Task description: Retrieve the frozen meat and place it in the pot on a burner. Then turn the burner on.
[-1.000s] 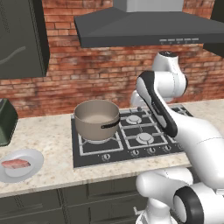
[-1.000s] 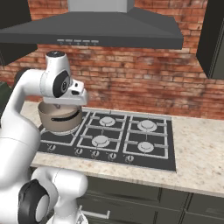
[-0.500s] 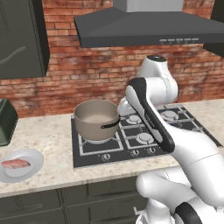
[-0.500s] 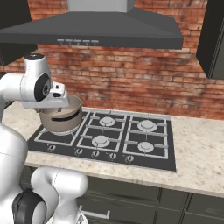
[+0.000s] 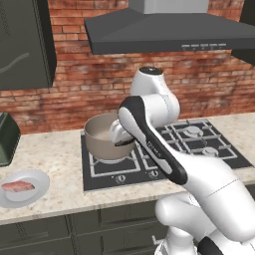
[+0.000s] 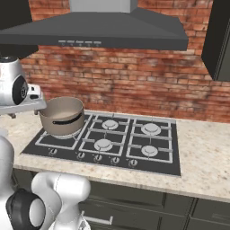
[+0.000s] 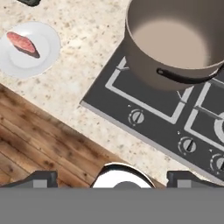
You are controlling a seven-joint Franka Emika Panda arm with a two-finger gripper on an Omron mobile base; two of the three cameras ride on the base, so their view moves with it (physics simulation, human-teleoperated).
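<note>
Even, bright rendered light; soft shadows; slightly blurry, no glare

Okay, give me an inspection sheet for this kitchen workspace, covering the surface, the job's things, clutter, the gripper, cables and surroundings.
Surface: speckled beige counter with a black cooktop set into it.
Frozen meat: lies on a white plate on the counter, left of the cooktop, untouched.
Pot: stands upright on the cooktop's rear left burner, empty inside, dark handle facing the front.
Burner knobs: in a row along the cooktop's front edge; no flame seen.
Clutter: a dark green appliance at the counter's left end.
Gripper: open, holding nothing, high above the cooktop's front left corner, looking down on pot and plate.
Cables: nothing seen.
Surroundings: brick wall, grey range hood, dark cabinets, wood floor.
</note>
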